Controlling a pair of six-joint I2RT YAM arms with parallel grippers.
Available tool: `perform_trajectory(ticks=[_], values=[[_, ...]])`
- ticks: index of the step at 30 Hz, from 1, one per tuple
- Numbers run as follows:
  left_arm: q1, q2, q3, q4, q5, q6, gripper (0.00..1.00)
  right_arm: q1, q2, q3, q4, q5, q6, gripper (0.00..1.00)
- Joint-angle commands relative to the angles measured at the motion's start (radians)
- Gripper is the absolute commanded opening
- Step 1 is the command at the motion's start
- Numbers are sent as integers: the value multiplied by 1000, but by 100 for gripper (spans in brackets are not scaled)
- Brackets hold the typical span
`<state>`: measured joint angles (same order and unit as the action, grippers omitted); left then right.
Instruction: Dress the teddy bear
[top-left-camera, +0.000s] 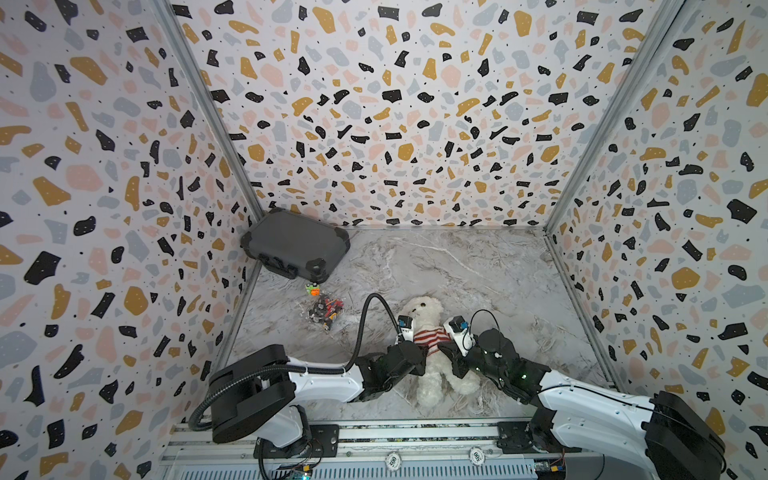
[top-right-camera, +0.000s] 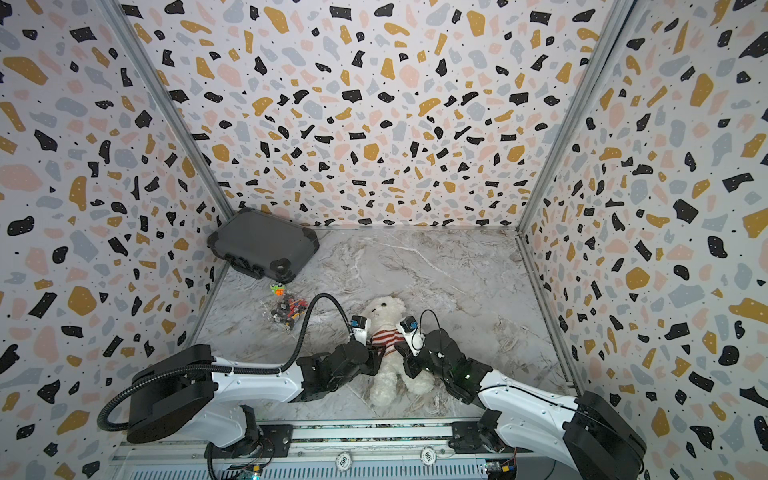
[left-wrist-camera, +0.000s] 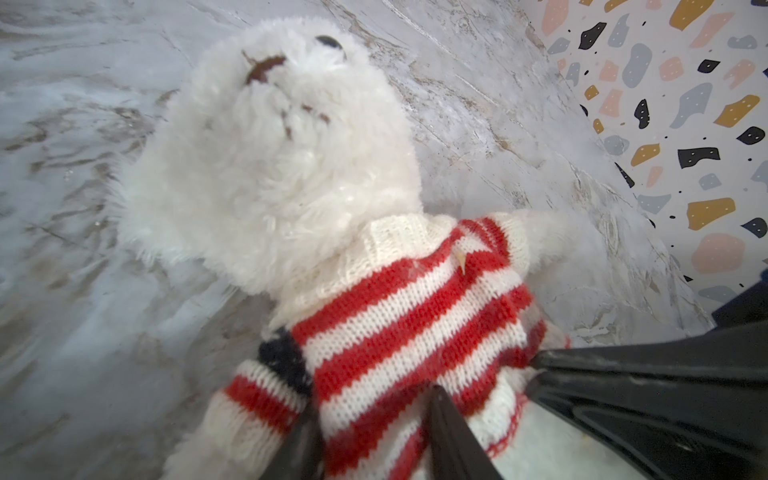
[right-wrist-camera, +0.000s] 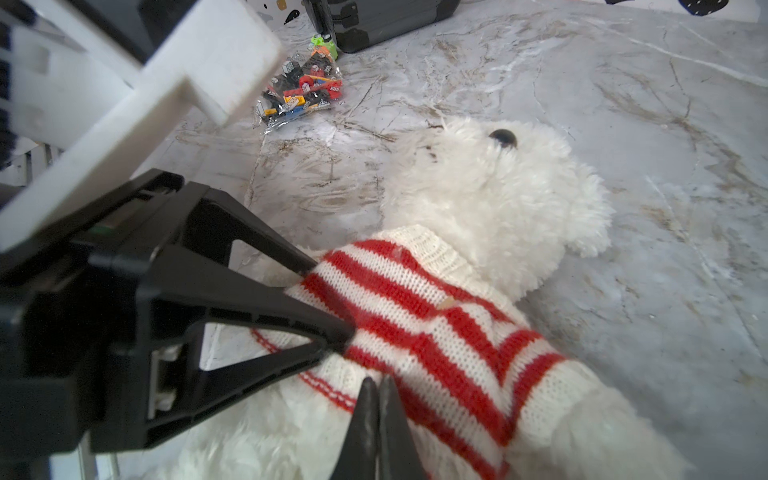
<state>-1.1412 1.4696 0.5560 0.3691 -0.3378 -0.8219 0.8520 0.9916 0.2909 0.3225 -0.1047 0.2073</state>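
Teddy bear (top-left-camera: 432, 365) lies on its back on the marble desk (top-left-camera: 478, 270), front centre between the two arms, head toward the back wall. The striped sweater (left-wrist-camera: 395, 332) is on: head through the collar, both sleeves filled, a paw showing past one cuff. The hem sits high on the belly and the legs are bare.

The left fingers (left-wrist-camera: 451, 436) are part-closed with a wad of knit between them at the side of the torso. This looks like an open hold around the sweater, not yet a clamp, to hold or tug that side. The right fingers (right-wrist-camera: 368, 415) are clenched flat together, tips at the hem on the other side. I cannot tell whether any yarn is caught. Likely step: drawing the hem down evenly, one grip per side so the bear does not slide.

A dark grey case (top-left-camera: 295, 245) leans in the back-left corner. A clear bag of small bricks (top-left-camera: 326, 311) and a small orange-green toy (top-left-camera: 313, 289) lie near each other, left of the bear's head and apart from it. None of these blocks the work. The only crowding is the two wrists close together over the torso.
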Motion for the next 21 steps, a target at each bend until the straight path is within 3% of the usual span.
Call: perform_trajectory(ticks=[1,15,21], values=[[0,-22,-22,45,4,-1,42,3,-20,-3,-26,10,12,1],[13,-136,-52,84,60,-11,54,2,-40,-38,-12,27,31,0],[17,-192,-20,19,31,5,55,4,-41,-53,30,3,45,0]])
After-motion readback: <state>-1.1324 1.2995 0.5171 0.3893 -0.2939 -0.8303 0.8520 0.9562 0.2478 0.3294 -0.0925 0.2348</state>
